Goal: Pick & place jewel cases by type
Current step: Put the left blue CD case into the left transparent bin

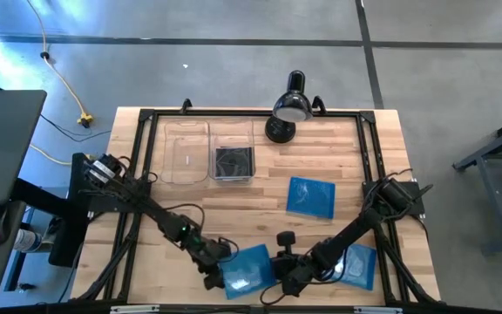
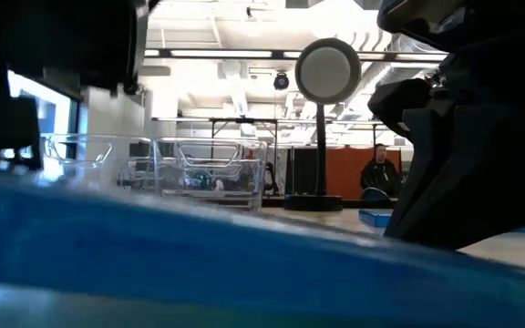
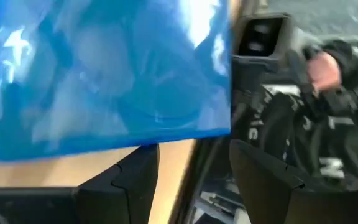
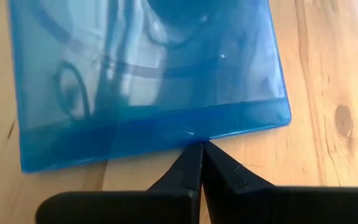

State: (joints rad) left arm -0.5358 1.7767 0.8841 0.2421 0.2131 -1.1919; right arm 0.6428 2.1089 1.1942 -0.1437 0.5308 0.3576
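Observation:
A translucent blue jewel case (image 1: 249, 267) lies flat on the wooden table near its near edge, and it fills the blurred foreground of the low view (image 2: 199, 264). My left gripper (image 1: 215, 277) (image 3: 191, 177) is open at that case's left side. My right gripper (image 1: 280, 276) (image 4: 201, 148) is shut at its right side. A second blue case (image 1: 360, 266) lies partly under my right arm, and a third (image 1: 310, 196) lies farther back. Dark cases (image 1: 233, 162) sit in the right one of two clear bins. My left gripper's fingers (image 3: 138, 177) stand just short of the blue case's edge (image 3: 104, 146); whether they touch it I cannot tell. My right gripper's shut fingertips (image 4: 194, 155) meet the middle of the case's thick spine edge (image 4: 188, 130), coming down at a steep slant from the table's right. The case lies flat on the wood.
Two clear bins (image 1: 186, 150) (image 1: 234, 139) stand side by side at the far left of the table. A black desk lamp (image 1: 291, 106) (image 2: 328, 73) stands at the far edge. A person (image 2: 378, 173) sits in the room behind. Bare wood (image 1: 234, 209) lies mid-table.

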